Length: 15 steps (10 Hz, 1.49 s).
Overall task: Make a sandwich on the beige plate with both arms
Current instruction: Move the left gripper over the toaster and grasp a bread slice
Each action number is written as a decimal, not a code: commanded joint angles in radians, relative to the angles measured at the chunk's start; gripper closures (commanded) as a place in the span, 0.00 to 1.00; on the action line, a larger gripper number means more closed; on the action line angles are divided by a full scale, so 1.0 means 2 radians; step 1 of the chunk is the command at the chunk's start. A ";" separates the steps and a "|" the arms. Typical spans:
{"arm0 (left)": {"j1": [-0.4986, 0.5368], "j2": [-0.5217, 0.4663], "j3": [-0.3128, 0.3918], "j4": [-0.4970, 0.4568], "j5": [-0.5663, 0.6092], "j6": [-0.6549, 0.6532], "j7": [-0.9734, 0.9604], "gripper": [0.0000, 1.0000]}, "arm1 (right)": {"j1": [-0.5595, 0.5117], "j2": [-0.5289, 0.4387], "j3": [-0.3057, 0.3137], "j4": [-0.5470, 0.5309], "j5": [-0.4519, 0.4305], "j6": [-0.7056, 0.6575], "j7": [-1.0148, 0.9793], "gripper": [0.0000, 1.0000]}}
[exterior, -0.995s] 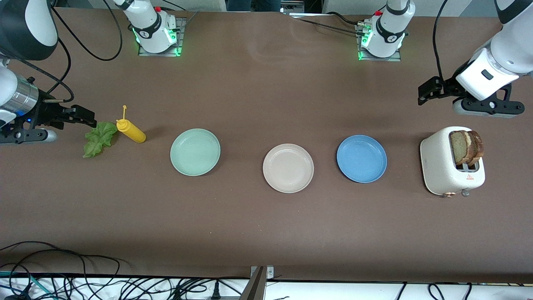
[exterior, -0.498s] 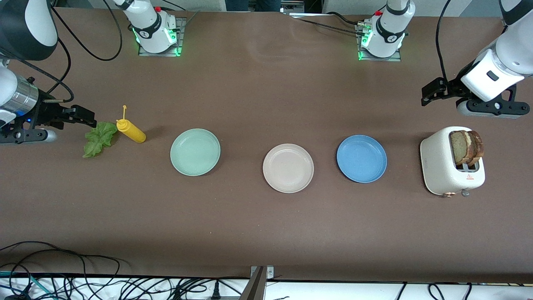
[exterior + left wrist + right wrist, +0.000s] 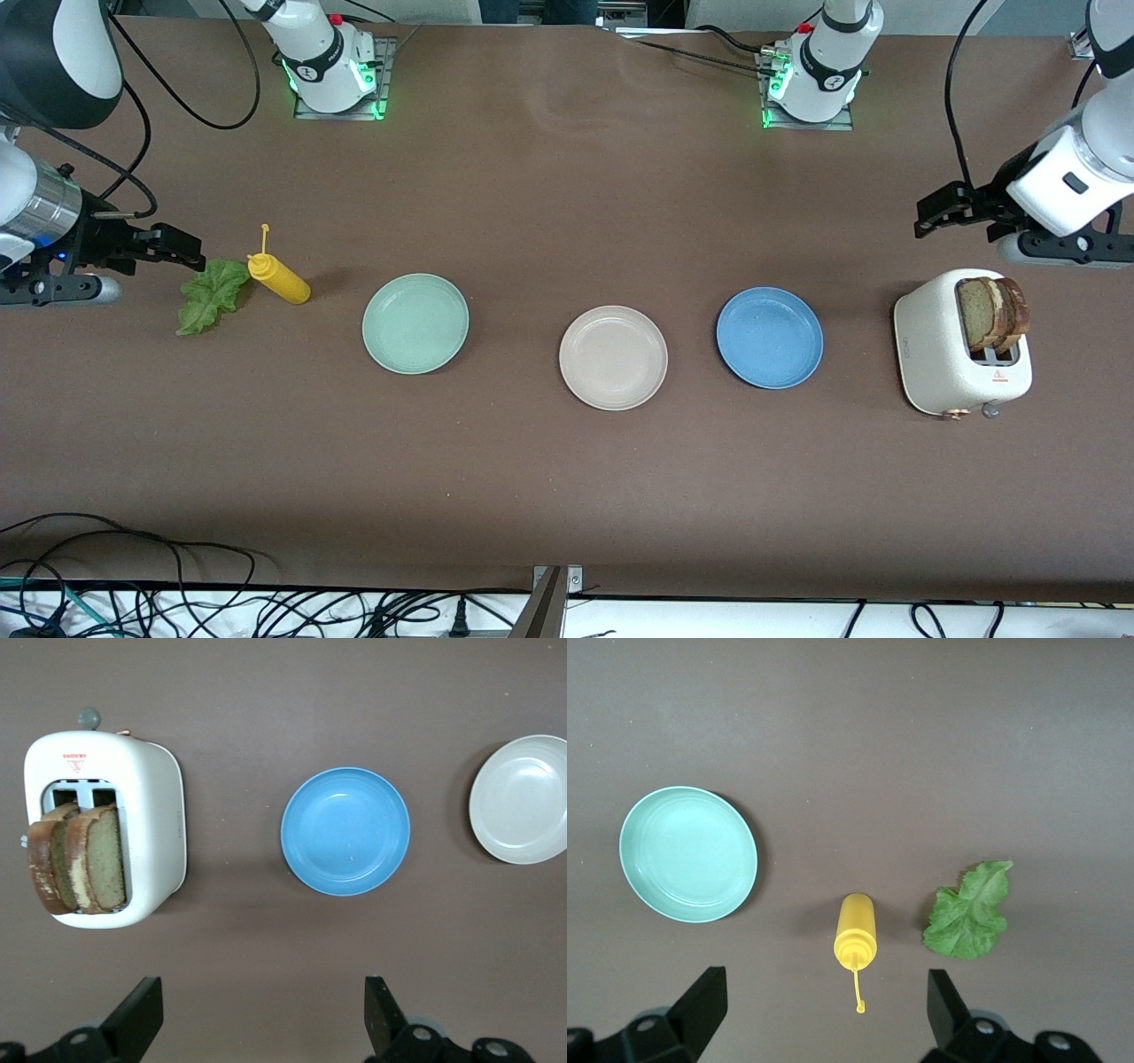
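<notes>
The beige plate [image 3: 613, 357] [image 3: 523, 799] lies bare mid-table between two other plates. No assembled sandwich shows: two browned bread slices [image 3: 992, 313] [image 3: 78, 859] stand upright in the white toaster [image 3: 939, 354] [image 3: 155, 842] at the left arm's end. A green lettuce leaf [image 3: 211, 295] [image 3: 970, 911] lies flat at the right arm's end. My left gripper [image 3: 928, 215] [image 3: 263, 992] hangs open and empty over bare table beside the toaster. The right gripper [image 3: 188, 248] [image 3: 826, 983] hovers open and empty over the table beside the lettuce.
A yellow squeeze bottle [image 3: 279, 279] [image 3: 856, 930] stands upright next to the lettuce. A mint green plate [image 3: 415, 322] [image 3: 688, 853] and a blue plate [image 3: 769, 337] [image 3: 345, 831] flank the beige one. Cables trail along the table's near edge.
The left arm has drifted toward its own end of the table, still open. The right arm has not moved.
</notes>
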 commanded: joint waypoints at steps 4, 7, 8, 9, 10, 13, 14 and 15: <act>0.030 0.053 -0.002 0.042 0.053 0.000 0.014 0.00 | -0.005 -0.003 0.003 -0.002 0.010 -0.003 0.002 0.00; 0.055 0.078 -0.002 0.040 0.056 0.050 0.048 0.00 | -0.005 -0.003 0.003 -0.002 0.010 -0.003 0.002 0.00; 0.061 0.089 -0.002 0.039 0.056 0.064 0.051 0.00 | -0.006 -0.003 0.003 -0.002 0.010 -0.003 0.002 0.00; 0.069 0.097 -0.002 0.033 0.057 0.080 0.052 0.00 | -0.006 -0.003 0.003 -0.002 0.010 -0.003 0.002 0.00; 0.070 0.104 -0.002 0.022 0.067 0.101 0.058 0.00 | -0.005 -0.003 0.003 -0.002 0.010 -0.003 0.002 0.00; 0.086 0.109 -0.002 -0.020 0.080 0.151 0.060 0.00 | -0.005 -0.003 0.003 -0.002 0.010 -0.002 0.002 0.00; 0.087 0.107 -0.002 -0.037 0.080 0.160 0.062 0.00 | -0.005 -0.003 0.003 -0.002 0.016 -0.002 0.002 0.00; 0.093 0.104 -0.003 -0.048 0.080 0.160 0.062 0.00 | -0.005 -0.003 0.003 -0.002 0.016 -0.002 0.002 0.00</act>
